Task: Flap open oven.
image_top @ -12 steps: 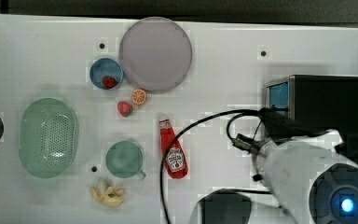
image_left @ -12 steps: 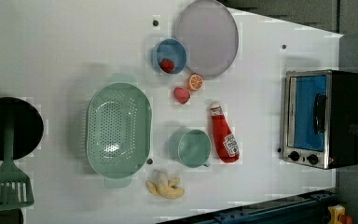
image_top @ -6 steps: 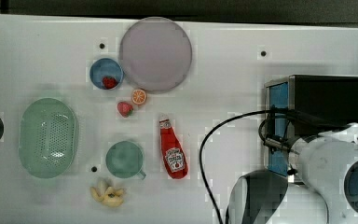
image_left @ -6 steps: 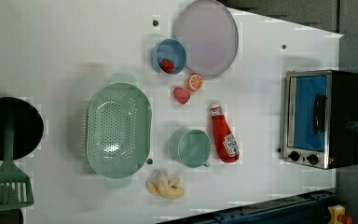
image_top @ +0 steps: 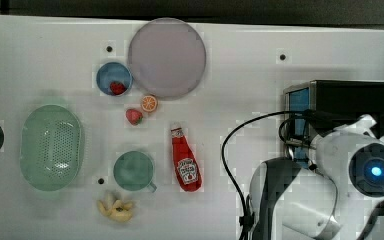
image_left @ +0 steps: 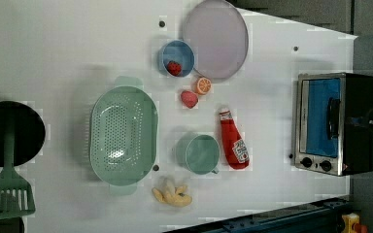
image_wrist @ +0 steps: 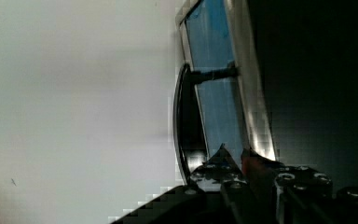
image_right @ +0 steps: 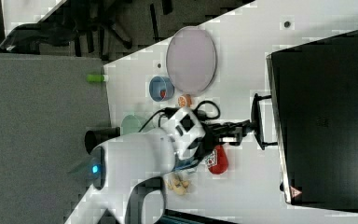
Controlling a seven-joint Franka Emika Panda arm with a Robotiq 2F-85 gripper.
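gripper (image_right: pixel 246 127) at handle (image_right: pixel 257 121), narrow | oven (image_left: pixel 334 124) door seemingly shut

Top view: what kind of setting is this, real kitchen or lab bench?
Most likely a lab tabletop staged as a play kitchen: a white table carrying a toaster oven, a ketchup bottle, a green colander and small fruit pieces, with a robot arm working at it.

In the top view, the oven (image_top: pixel 350 100) sits at the table's (image_top: pixel 240 65) right edge, the colander (image_top: pixel 51 147) near the left edge, the bottle (image_top: pixel 185 160) between them.
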